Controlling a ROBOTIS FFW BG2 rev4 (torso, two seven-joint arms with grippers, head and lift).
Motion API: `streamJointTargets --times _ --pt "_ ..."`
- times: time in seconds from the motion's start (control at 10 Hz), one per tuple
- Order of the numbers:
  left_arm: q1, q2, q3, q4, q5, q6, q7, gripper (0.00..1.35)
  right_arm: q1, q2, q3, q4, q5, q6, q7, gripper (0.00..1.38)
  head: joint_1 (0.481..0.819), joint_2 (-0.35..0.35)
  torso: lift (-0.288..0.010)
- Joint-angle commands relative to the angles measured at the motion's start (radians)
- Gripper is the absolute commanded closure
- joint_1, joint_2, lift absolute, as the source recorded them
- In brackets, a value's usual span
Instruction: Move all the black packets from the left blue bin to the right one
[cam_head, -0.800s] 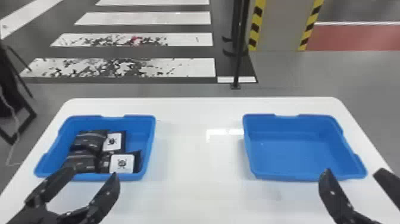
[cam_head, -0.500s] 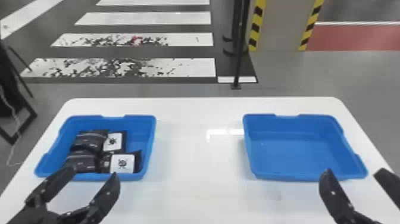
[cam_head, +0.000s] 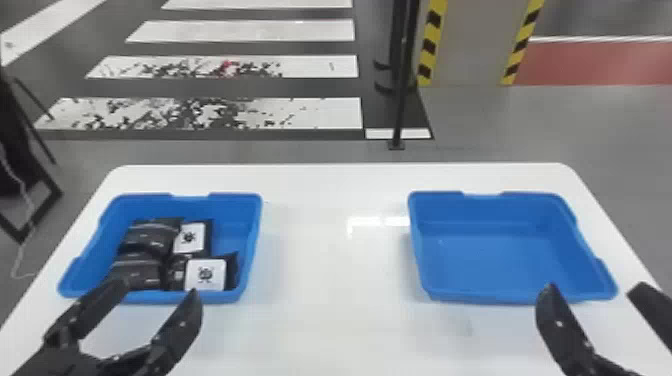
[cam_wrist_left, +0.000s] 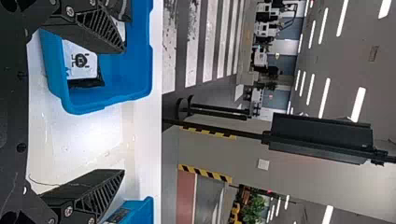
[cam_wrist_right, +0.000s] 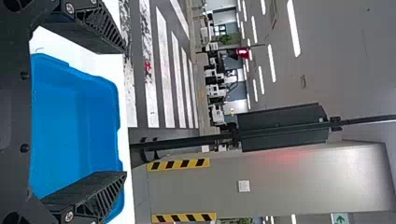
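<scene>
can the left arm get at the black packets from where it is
Probably yes: the left gripper hangs open by the near side of the left bin, which has no lid over the black packets.

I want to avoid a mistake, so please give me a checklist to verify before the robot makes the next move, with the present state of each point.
1. Left end effector open, holding nothing: ok.
2. Right end effector open, holding nothing: ok.
3. Packets inside the left bin: ok, on its left and middle part in the head view.
4. Packets lying well apart for an easy pick: not ok, they are crowded together and some overlap.
5. Right bin on the table, open side up: ok.
6. Exact number of packets: cannot tell, some may be covered by others.
</scene>
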Motion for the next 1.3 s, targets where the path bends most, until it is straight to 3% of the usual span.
streamJointTargets --times 0.0,0.4,0.8,1.2 --pt "-0.006 0.0 0.008 0.002 0.002 0.014 0.0 0.14 0.0 0.002 0.0 0.002 0.0 0.0 0.0 0.1 0.695 0.028 -0.14" --pt "-0.062 0.002 0.064 0.025 -0.012 0.087 0.012 0.14 -0.003 0.002 0.002 0.005 -0.002 0.0 0.0 0.1 0.695 0.063 -0.14" --pt "-0.234 0.051 0.076 0.169 -0.002 0.178 0.012 0.14 -0.005 0.002 0.004 0.007 -0.002 0.0 0.0 0.1 0.695 0.109 -0.14" --pt "-0.401 0.081 0.09 0.314 -0.014 0.259 0.012 0.14 -0.008 0.002 0.01 0.012 -0.006 0.0 0.0 0.1 0.695 0.138 -0.14"
